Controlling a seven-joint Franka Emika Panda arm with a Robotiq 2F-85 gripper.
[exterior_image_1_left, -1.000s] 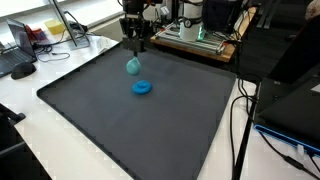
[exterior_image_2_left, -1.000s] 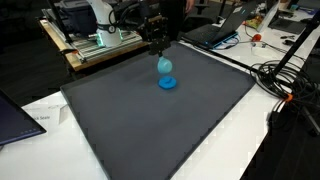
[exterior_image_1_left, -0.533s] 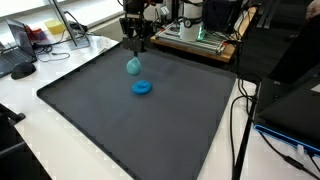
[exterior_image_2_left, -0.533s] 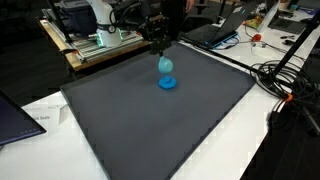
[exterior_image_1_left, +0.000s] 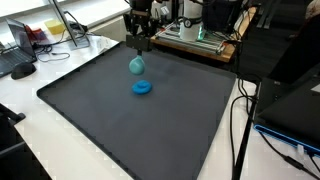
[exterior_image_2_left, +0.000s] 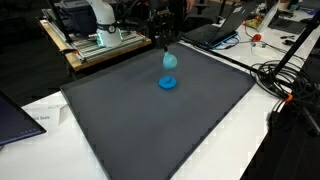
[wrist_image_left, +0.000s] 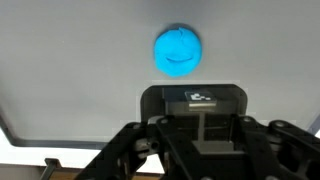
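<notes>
Nearest to me lay the edge of the white table (exterior_image_1_left: 25, 135), and on it the big dark grey rubbery mat (exterior_image_1_left: 130, 135), which took up most of the tabletop. Black cables (exterior_image_1_left: 240, 115) trailed down beside the mat's edge.

Further in, toward the far half of the mat, a small flat round bright blue disc (exterior_image_1_left: 142, 88) sat on the surface by itself. The wrist view looked down on that blue round shape (wrist_image_left: 177, 51), with a darker curved mark on its face, a little beyond the fingertips.

Just past the disc, near it but not touching, was a pale blue rounded object (exterior_image_1_left: 136, 65), paler than the disc (teardrop-shaped, as best I could judge). It showed in both exterior views (exterior_image_2_left: 169, 60), hanging directly beneath the black Robotiq gripper (exterior_image_1_left: 140, 46). The gripper pointed down at a slight tilt, its fingers drawn in narrow on the top of the pale object and holding it. Its underside was well clear of the mat, and I could not pick it out in the wrist view.

Behind the arm stood a workbench with lit equipment (exterior_image_1_left: 195, 32), and off to one side an open laptop (exterior_image_1_left: 14, 42) with a mouse (exterior_image_1_left: 22, 70).
</notes>
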